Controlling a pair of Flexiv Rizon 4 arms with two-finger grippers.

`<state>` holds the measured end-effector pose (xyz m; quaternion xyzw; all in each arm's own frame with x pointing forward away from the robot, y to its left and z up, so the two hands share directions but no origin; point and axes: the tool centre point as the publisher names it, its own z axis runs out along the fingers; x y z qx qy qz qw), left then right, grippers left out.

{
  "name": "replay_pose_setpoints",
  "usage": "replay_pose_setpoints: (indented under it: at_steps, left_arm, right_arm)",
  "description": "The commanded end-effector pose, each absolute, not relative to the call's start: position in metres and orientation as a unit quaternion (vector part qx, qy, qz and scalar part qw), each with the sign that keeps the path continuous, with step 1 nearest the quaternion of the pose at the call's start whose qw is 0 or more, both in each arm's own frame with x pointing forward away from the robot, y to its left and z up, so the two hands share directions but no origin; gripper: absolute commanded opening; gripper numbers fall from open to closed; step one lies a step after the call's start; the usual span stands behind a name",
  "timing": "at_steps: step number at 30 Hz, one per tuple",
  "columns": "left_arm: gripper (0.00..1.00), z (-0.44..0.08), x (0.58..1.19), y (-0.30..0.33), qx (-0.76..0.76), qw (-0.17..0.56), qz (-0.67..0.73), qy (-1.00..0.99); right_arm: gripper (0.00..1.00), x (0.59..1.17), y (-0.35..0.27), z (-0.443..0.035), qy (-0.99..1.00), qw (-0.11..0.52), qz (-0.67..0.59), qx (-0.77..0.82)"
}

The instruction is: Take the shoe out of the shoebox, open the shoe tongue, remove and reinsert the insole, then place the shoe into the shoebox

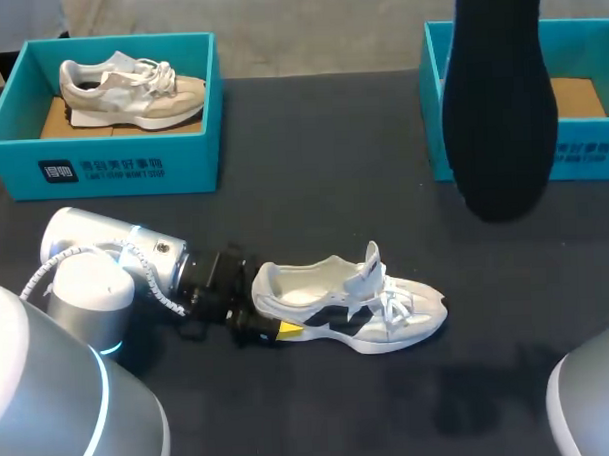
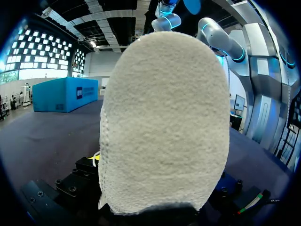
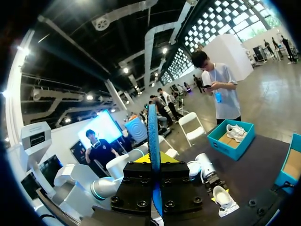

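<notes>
Left tool [image 1: 278,325] is clenched on the heel of the white shoe [image 1: 357,306], which lies on the table [image 1: 312,168]. Right tool [image 3: 154,162] grasps the insole [image 1: 501,111], held high. On reinsertion the insole may buckle or push the shoe out of the grip.

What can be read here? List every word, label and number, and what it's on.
Left shoebox front: white logo and print, too blurred to read.
Right shoebox front: white print, partly behind the insole, too blurred to read.
Shoe on the table: none legible.

Two shoes [image 1: 347,312] [image 1: 130,89], two shoeboxes [image 1: 112,170] [image 1: 582,158] and, seemingly, one insole [image 1: 501,111].
</notes>
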<state>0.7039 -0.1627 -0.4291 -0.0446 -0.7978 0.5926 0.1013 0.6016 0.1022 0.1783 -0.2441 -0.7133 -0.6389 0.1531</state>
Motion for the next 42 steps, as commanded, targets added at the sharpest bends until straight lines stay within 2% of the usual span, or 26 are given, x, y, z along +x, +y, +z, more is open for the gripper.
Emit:
replay_pose_setpoints:
  at_steps: [1, 42]
  left_arm:
    - [0.0, -0.431, 0.704, -0.164, -0.044, 0.101, 0.592, -0.799]
    - [0.0, -0.431, 0.704, -0.164, -0.044, 0.101, 0.592, -0.799]
  right_arm:
    - [0.0, 0.597, 0.099, 0.167, -0.706, 0.157, -0.646, -0.245]
    - [0.0, 0.615, 0.116, 0.179, -0.695, 0.169, -0.645, -0.268]
